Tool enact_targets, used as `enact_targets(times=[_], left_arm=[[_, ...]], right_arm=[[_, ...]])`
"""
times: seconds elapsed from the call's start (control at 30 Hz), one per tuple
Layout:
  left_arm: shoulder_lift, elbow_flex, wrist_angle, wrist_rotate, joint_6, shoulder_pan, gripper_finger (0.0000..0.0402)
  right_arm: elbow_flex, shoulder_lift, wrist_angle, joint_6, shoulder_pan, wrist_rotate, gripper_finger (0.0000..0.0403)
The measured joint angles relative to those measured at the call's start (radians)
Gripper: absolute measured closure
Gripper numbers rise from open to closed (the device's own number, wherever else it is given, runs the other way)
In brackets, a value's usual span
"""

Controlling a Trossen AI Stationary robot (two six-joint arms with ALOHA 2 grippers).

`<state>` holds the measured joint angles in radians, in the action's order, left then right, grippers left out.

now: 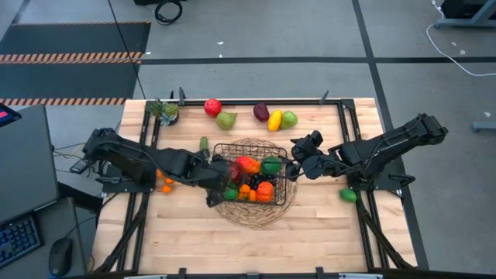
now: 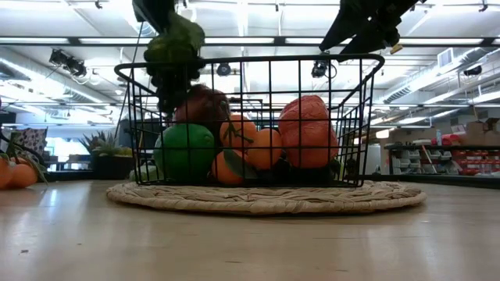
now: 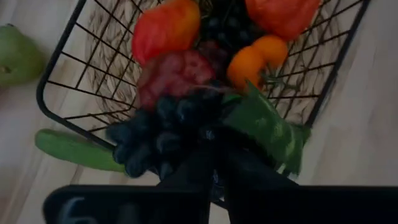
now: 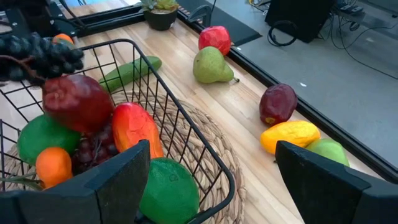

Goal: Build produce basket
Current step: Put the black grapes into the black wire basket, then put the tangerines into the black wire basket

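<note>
Gripping a bunch of dark grapes [image 3: 163,134] by its stem end, where a green leaf [image 3: 266,127] is sticking out, the left gripper [image 3: 214,163] is hanging over the left rim of the basket [image 1: 288,191] with its fingers pinched nearly together. The right gripper [image 4: 211,180] is waiting with its fingers spread wide and nothing between them, just outside the basket's right side. To finish this step well, the left arm should probably be carrying the bunch clear of the wire rim and a little toward the middle before letting go, since the grapes are dangling loosely and could catch on the mesh or spill over the edge. The basket is sitting on a round woven mat [image 2: 266,199] at the centre of the table [image 1: 186,240], its black open grid already holding a red apple [image 4: 77,101], a green round fruit [image 2: 185,153], oranges [image 2: 262,148] and a red-orange mango [image 4: 133,132]. More produce is lying outside it: a cucumber [image 4: 129,72] beside the left rim, and a pear [image 4: 209,66], a plum [image 4: 277,103] and a yellow fruit [image 4: 290,135] along the far edge.
</note>
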<state>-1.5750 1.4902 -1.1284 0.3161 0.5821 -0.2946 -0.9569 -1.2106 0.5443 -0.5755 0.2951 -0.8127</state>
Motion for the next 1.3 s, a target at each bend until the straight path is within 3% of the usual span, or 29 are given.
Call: enact_targets(times=[0.3,0.53,0.7,0.83,1.07,1.3], left_arm=[[0.015,0.001,0.112,-0.004,0.013,0.047,0.0289],[0.013,0.001,0.316,-0.158,-0.084,0.052,0.0236],[0.013,0.025,0.300,-0.160,-0.093,0.067,0.0225],[0.013,0.059,0.146,-0.136,-0.086,0.077,0.0225],[0.013,0.069,-0.368,0.066,0.068,0.044,0.0230],[0.045,0.048,-0.442,0.102,0.186,-0.039,0.0217]], right_arm=[[0.000,0.000,-0.002,0.002,0.000,0.003,0.0053],[0.000,0.000,-0.002,0.003,0.000,0.004,0.0053],[0.000,0.000,-0.001,0.003,0.000,0.005,0.0053],[0.000,0.000,-0.001,0.003,0.000,0.015,0.0053],[0.000,0.000,0.001,0.003,0.000,0.021,0.0053],[0.000,0.000,0.005,0.003,0.000,0.025,0.0053]])
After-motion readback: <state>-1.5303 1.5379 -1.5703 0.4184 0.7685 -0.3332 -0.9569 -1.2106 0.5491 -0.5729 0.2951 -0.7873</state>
